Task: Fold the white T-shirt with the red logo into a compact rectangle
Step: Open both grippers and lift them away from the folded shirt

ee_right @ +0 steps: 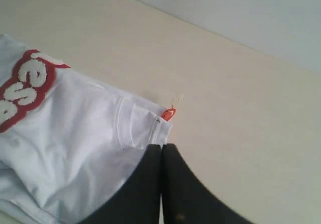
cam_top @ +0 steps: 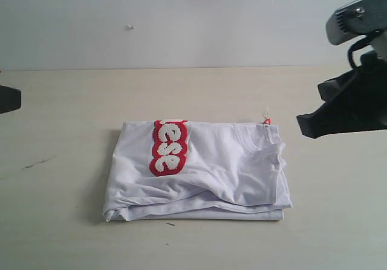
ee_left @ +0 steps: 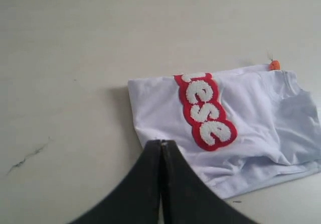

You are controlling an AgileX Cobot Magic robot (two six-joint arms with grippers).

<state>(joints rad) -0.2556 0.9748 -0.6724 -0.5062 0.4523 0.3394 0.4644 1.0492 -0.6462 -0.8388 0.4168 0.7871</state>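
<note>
The white T-shirt (cam_top: pixel 230 173) lies folded into a rough rectangle in the middle of the table, with several layers showing along its near edge. The red logo (cam_top: pixel 168 148) runs across its left part, partly folded under at the far edge. A small orange tag (cam_top: pixel 266 121) sticks out at the far right corner. My right gripper (cam_top: pixel 300 123) hangs shut above the table just right of the shirt, holding nothing. My left gripper (cam_top: pixel 18 98) shows only at the left edge, well away from the shirt. It is shut and empty (ee_left: pixel 161 142). The right jaws (ee_right: pixel 161 146) are pressed together near the tag (ee_right: pixel 168 114).
The pale wooden table (cam_top: pixel 60 100) runs back to a plain light wall (cam_top: pixel 181 22). A dark scratch (cam_top: pixel 36 163) marks the tabletop left of the shirt, and a tiny dark speck (cam_top: pixel 171 224) lies just in front of it.
</note>
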